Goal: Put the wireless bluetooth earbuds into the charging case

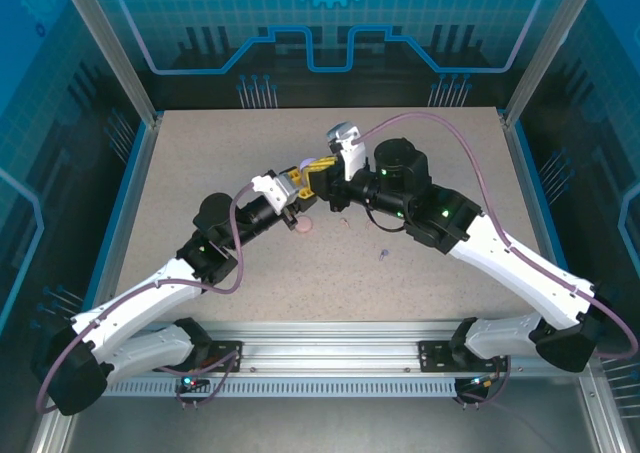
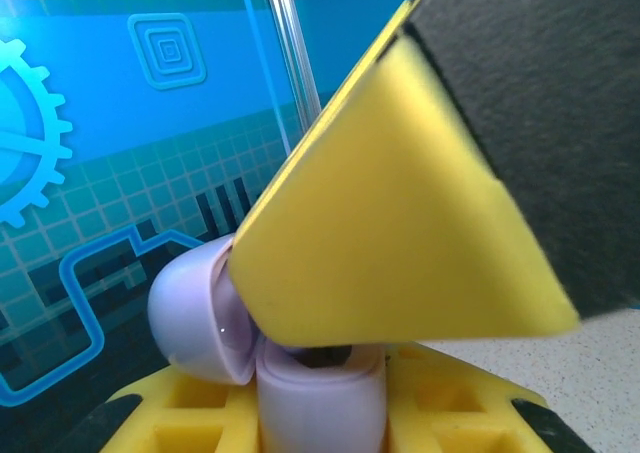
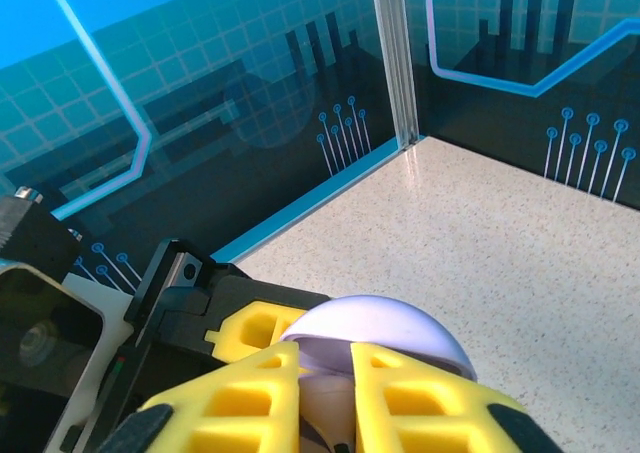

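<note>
While blue light washes the enclosure walls (image 3: 200,123), printed with circuit lines and a gear, the speckled beige table (image 1: 205,300) lies mostly bare. On it, near the arms, sit a purple earbud (image 1: 383,256) and two pale pink bits (image 1: 304,226), too small for me to call buds for certain. An aluminium post (image 3: 395,63) marks the far corner.

Above mid-table the left gripper (image 1: 300,181) is clamped on the lilac charging case (image 2: 320,398), whose lid (image 2: 195,318) is tipped open. The right gripper (image 1: 328,170) presses in close. One of its yellow fingers (image 2: 390,213) blocks the case's wells, so I cannot see what is inside. From its wrist, its jaws stand narrowly apart over the lilac dome, and I cannot tell if they pinch anything.
</note>
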Robot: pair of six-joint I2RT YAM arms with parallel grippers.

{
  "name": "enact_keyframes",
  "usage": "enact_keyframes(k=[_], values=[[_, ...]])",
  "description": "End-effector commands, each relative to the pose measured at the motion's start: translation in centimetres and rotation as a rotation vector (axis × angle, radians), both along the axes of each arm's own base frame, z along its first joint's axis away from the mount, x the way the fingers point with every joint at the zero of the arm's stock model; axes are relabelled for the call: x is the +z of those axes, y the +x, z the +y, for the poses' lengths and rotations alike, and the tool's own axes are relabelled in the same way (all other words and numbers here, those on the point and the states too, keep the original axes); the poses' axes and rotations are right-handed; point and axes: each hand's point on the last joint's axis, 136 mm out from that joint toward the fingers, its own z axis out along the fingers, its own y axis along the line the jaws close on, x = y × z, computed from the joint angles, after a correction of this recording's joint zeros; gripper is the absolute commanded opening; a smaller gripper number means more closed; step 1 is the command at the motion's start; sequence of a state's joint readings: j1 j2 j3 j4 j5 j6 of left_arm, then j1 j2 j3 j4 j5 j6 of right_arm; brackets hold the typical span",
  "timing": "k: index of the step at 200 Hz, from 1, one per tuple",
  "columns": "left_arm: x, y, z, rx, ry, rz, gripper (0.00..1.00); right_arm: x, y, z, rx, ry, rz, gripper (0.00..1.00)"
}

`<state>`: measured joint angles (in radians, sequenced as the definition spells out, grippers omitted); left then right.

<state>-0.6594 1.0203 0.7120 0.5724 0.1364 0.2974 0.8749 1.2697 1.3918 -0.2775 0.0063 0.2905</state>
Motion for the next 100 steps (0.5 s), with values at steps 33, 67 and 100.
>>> enact_keyframes(k=[33, 67, 100], values=[[2.9, -0.6, 0.1, -0.008, -0.048, -0.066, 0.00, 1.9, -0.2, -1.2, -0.029, 0.027, 0.024, 0.55], [2.4, -0.4, 0.1, -0.005, -0.068, -0.046, 0.00, 4.3, -0.9, -3.4, -0.056, 0.093, 0.035, 0.68], [2.0, -0.2, 0.3, 0.009, -0.077, -0.041, 0.00, 4.7, -1.0, -7.5, -0.173, 0.147, 0.090, 0.72]])
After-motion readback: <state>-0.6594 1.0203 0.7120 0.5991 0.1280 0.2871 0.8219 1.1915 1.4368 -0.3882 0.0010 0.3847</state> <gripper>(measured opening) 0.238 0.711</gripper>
